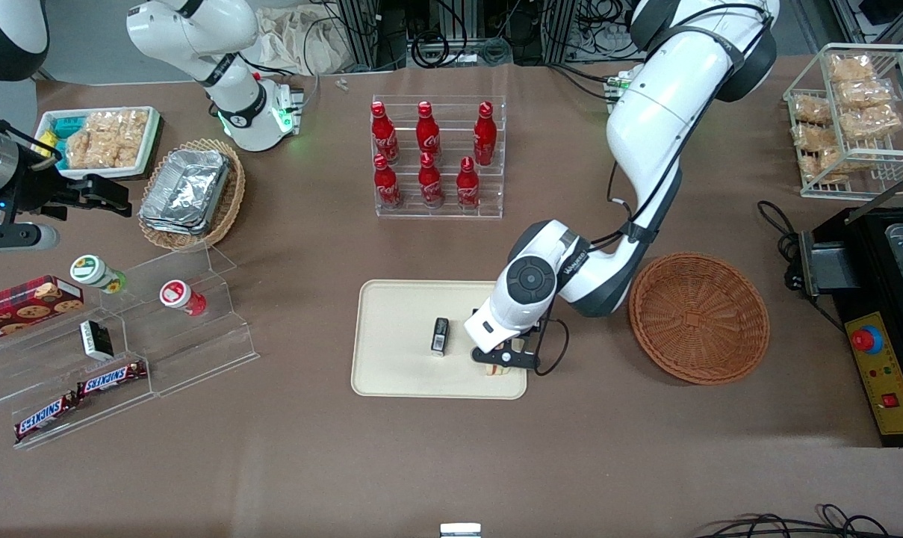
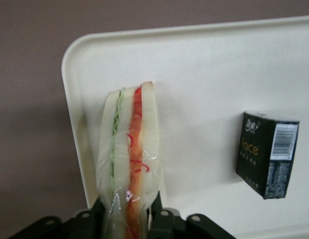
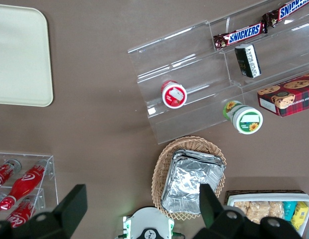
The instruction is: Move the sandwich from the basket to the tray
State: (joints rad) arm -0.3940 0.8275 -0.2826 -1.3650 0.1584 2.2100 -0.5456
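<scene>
My left gripper (image 1: 505,360) is over the cream tray (image 1: 391,351), at the tray's end nearest the basket, and it is shut on the sandwich (image 2: 128,159). The sandwich is a plastic-wrapped wedge of white bread with green and orange-red filling, standing on edge between the black fingers (image 2: 157,209) over the tray (image 2: 209,74). In the front view only a pale bit of the sandwich (image 1: 501,368) shows under the gripper. The round reddish-brown wicker basket (image 1: 699,317) lies beside the tray, toward the working arm's end, with nothing in it.
A small black packet (image 1: 440,335) lies on the tray close to the gripper, also seen from the wrist as the black packet (image 2: 268,153). A rack of red cola bottles (image 1: 436,157) stands farther from the front camera. A clear stepped shelf (image 1: 122,351) with snacks lies toward the parked arm's end.
</scene>
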